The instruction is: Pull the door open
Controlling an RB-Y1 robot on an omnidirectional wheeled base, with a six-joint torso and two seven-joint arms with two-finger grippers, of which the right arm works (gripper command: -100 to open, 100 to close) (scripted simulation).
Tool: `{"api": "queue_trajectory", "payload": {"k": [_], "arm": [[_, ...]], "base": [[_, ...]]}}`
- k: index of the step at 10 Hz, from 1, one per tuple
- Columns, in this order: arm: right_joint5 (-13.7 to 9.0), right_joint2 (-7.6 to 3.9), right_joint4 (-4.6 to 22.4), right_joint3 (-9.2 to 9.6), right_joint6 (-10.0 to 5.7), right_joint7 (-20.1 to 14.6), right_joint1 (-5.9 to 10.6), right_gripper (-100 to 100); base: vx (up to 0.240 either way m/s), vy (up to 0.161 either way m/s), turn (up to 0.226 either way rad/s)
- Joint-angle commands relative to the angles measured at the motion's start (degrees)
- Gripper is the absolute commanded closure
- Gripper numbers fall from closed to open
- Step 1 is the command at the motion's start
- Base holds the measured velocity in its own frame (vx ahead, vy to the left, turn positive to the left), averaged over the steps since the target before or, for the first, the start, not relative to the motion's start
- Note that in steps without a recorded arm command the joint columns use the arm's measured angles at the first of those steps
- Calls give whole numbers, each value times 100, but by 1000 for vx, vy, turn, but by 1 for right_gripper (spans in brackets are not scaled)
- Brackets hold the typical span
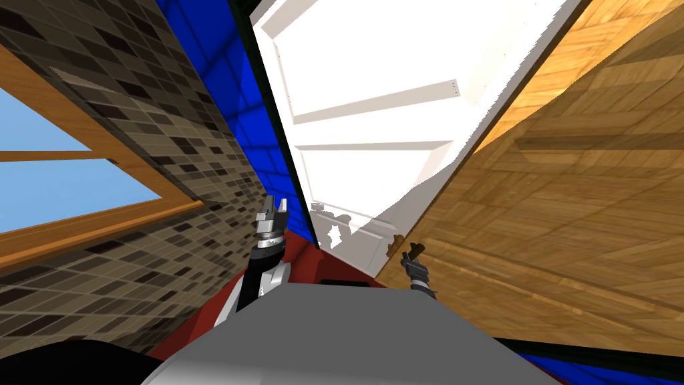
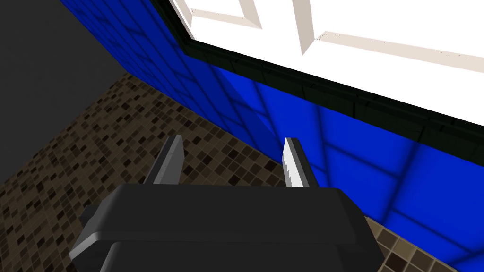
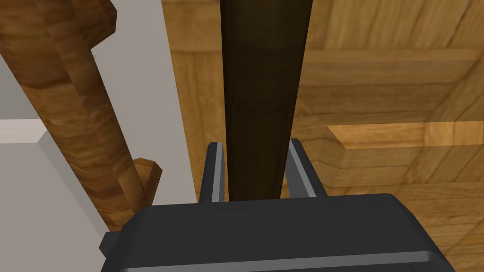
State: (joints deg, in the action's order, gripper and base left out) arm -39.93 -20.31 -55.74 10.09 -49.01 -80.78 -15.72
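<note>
- While the right gripper (image 1: 409, 252) sits low and just right of centre in the head view, what has it got?
- Its fingers are closed on a dark upright bar (image 3: 264, 71), pressing both its sides. I take that bar for the handle of the wooden panelled door, which fills the right of the head view. A wooden handle (image 3: 71, 94) stands just beside the gripper, on the white door's pale edge.
- So which step is this?
- The grasp is made and the pull itself is in hand, I judge. How far the door has swung I cannot tell.
- And next?
- Draw the bar back along the door's arc, with a firm grip and the wrist turning with the swing, or the bar may slip out.
- The left gripper (image 1: 275, 212)?
- Left of centre, fingers spread apart, holding nothing, facing a blue wall (image 2: 283, 127).
</note>
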Motion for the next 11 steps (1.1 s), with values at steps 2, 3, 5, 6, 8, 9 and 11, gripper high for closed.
{"api": "queue_trajectory", "payload": {"k": [2,3,5,6,8,9,11], "arm": [[-34,-27,68,-70,6,20,-138,100],[-41,-38,88,-88,5,20,-170,100],[-49,-49,109,-105,5,20,-202,100],[-49,-49,109,-105,5,20,-202,100],[-80,-90,191,-177,3,19,-328,100],[-80,-90,191,-177,3,19,-328,100],[-80,-90,191,-177,3,19,-328,100]], "base": [[-127,24,-20],[-97,9,-39],[-72,-3,-37],[-19,-12,0],[-121,-5,-31],[-85,17,-17],[-24,11,-20]]}}
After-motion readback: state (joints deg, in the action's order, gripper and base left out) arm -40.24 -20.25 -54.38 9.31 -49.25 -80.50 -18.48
